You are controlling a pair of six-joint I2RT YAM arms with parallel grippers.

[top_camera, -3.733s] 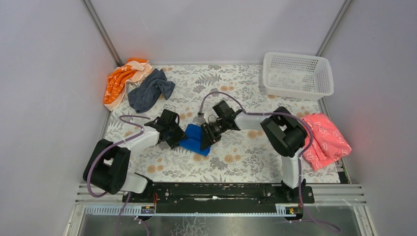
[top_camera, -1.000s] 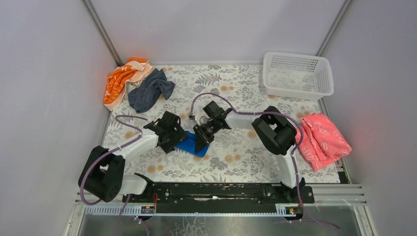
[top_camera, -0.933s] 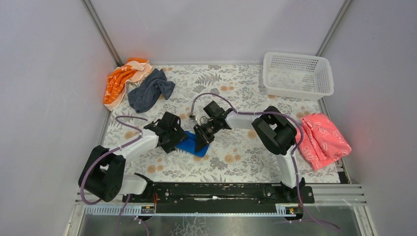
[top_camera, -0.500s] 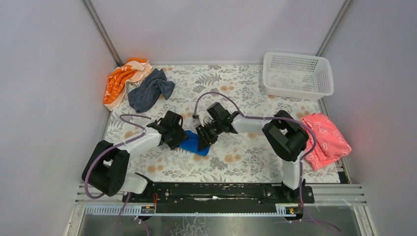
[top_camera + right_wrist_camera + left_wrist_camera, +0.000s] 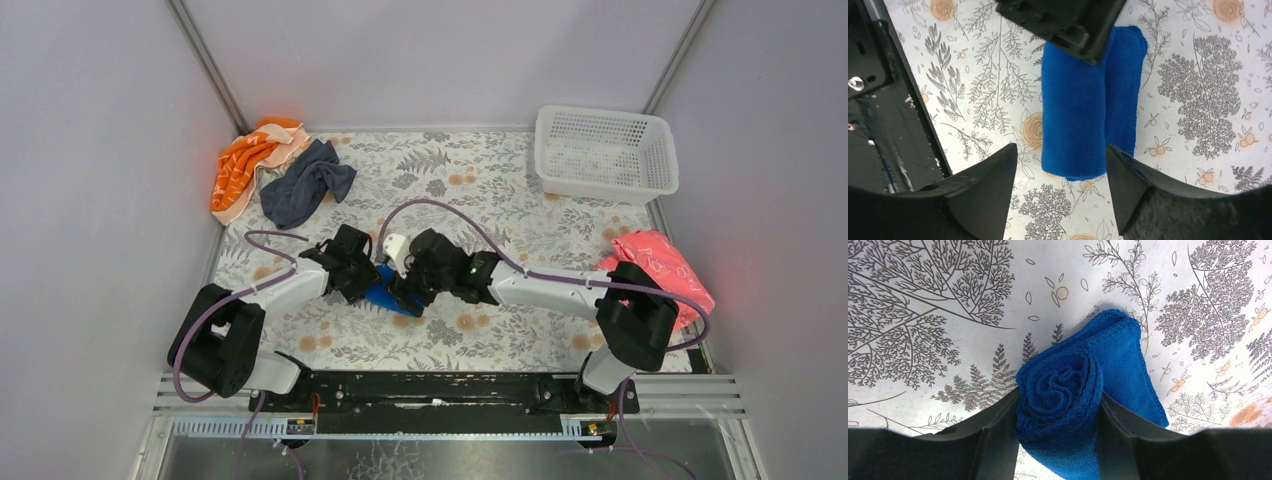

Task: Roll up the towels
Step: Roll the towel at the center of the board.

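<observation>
While left gripper (image 5: 1058, 407) pinches one blue towel (image 5: 1120, 355), right gripper (image 5: 1060, 160) spread above; one grey towel (image 5: 303, 185) apart.

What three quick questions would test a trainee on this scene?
1. True or false: the left tool is shut on the rolled end of the blue towel.
2. Where does the dark grey towel lie? A in the white basket; B beside the orange cloth; C on the pink cloth.
3. Fill in: the jaws of the right tool stand ____ over the blue towel.
Key: 1 true; 2 B; 3 open.
</observation>
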